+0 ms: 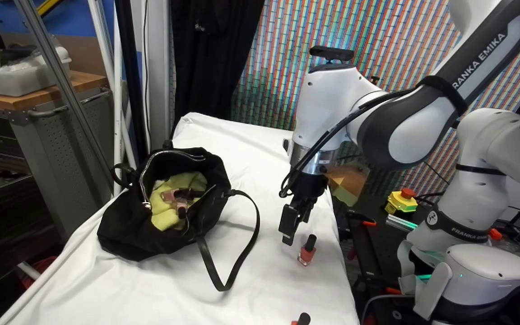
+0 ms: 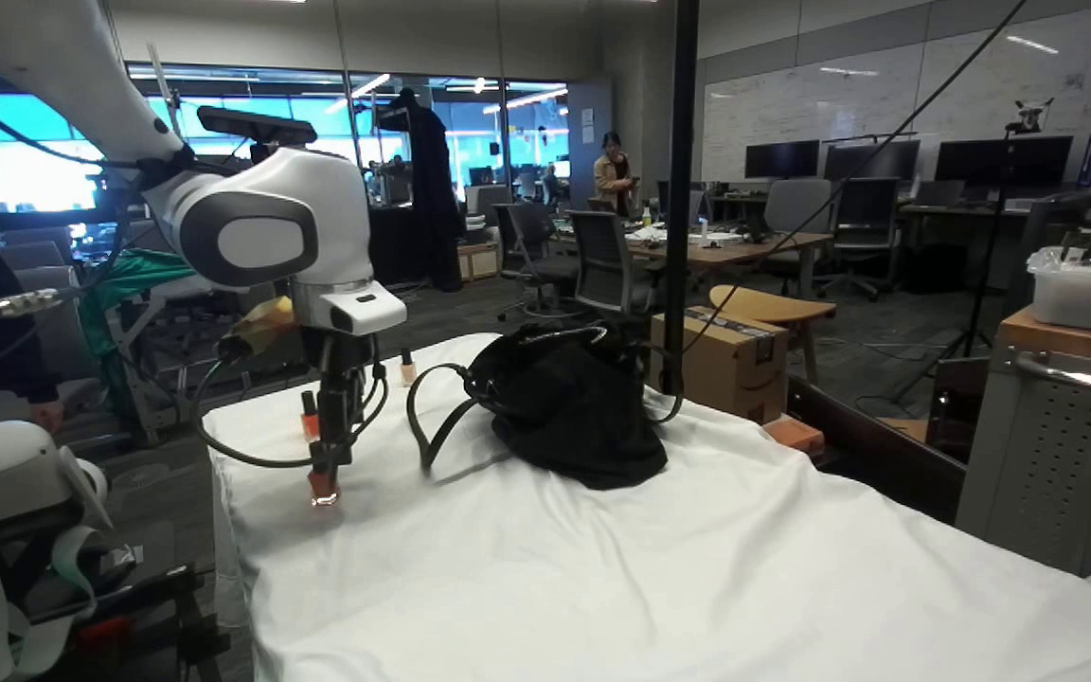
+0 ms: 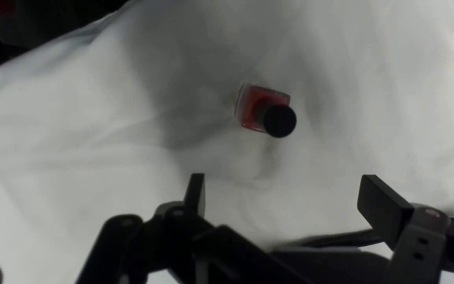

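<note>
Logging the gripper [image 3: 282, 189] spread wide, nothing held; we have the nearest nail polish bottle [image 3: 256, 106] upright on the tabletop [image 1: 278, 286], just beside the jaws, away from the bag [image 1: 129, 234].

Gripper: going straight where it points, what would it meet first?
Probably the white cloth; in an exterior view the nearest red bottle appears off to one side of the gripper, though depth is unclear.
</note>
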Robot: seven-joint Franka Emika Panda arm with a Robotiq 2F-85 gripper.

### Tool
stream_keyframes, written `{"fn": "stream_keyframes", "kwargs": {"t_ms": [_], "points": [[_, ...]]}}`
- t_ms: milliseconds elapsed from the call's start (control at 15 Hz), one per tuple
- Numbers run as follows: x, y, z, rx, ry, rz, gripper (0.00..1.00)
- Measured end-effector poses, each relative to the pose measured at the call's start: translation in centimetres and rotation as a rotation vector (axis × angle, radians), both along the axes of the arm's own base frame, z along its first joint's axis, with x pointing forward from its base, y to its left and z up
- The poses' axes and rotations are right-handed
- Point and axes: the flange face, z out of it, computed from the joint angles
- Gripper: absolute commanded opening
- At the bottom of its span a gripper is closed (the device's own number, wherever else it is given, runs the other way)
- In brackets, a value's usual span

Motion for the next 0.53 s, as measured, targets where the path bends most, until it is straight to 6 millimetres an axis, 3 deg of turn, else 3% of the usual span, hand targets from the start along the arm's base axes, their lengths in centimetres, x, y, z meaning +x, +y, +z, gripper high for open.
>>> {"fn": "stream_keyframes", "kwargs": {"t_ms": [533], "points": [[-2.3, 2.0, -1.5, -0.033, 0.043, -0.197, 1.00]]}}
